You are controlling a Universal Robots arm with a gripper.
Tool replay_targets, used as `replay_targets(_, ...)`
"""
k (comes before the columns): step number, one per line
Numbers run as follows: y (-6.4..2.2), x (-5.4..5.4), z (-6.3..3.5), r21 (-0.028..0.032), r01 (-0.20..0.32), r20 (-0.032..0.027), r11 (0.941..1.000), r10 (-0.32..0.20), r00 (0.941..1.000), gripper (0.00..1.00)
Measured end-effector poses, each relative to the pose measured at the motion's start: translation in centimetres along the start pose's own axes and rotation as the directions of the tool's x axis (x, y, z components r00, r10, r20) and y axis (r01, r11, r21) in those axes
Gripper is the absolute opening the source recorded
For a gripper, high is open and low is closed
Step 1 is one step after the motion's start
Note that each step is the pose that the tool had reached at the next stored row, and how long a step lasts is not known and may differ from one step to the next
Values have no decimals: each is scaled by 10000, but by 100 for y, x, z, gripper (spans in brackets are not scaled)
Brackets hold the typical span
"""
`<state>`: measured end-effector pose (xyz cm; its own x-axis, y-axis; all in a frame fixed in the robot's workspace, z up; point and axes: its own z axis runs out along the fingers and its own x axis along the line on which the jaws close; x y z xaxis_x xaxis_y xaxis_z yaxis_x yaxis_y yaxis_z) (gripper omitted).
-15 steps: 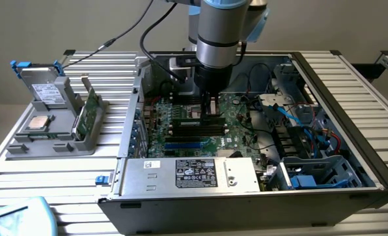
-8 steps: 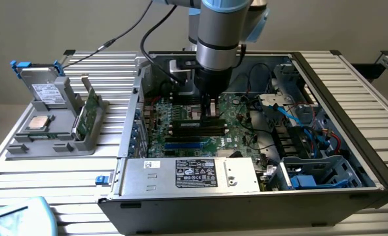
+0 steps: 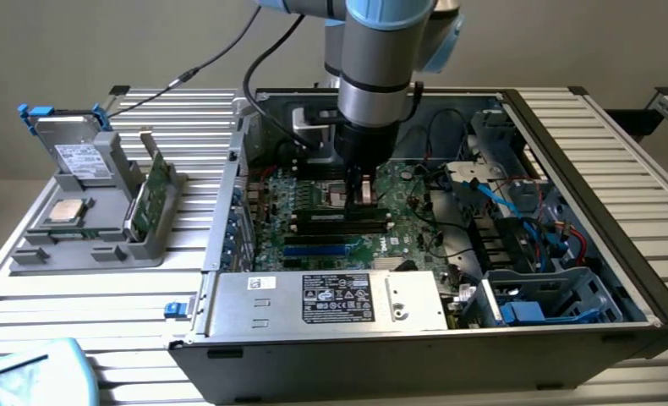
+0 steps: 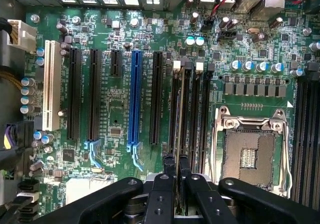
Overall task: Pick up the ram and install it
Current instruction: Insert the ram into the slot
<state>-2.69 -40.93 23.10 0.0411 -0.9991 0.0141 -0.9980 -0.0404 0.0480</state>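
My gripper (image 3: 363, 196) reaches down into the open computer case (image 3: 605, 186), just above the motherboard (image 3: 311, 228). In the wrist view its two black fingers (image 4: 165, 176) are shut on the ram (image 4: 179, 114), which I see edge-on as a thin strip. The strip runs along the row of black memory slots (image 4: 192, 114), beside the empty CPU socket (image 4: 250, 154). Whether its lower edge touches a slot I cannot tell.
Long black expansion slots, a blue slot (image 4: 134, 99) and a white one (image 4: 48, 92) lie beside the memory slots. A silver power supply (image 3: 334, 300) fills the case front. Cables and drive cages crowd the exterior view's right. A grey holder (image 3: 86, 228) outside holds a green card (image 3: 148, 199) and a drive (image 3: 80, 156).
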Motion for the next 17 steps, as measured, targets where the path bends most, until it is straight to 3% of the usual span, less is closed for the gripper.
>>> replay_targets(5,-2,5,3,-9,4,80,10000,-4,10000,14)
replay_targets(7,-7,7,4,-51,7,101,10000,-6,9999,14)
replay_targets(11,-20,13,5,-150,16,112,9999,-14,9999,14)
replay_targets(17,-42,23,7,-208,56,116,9998,-53,9999,14)
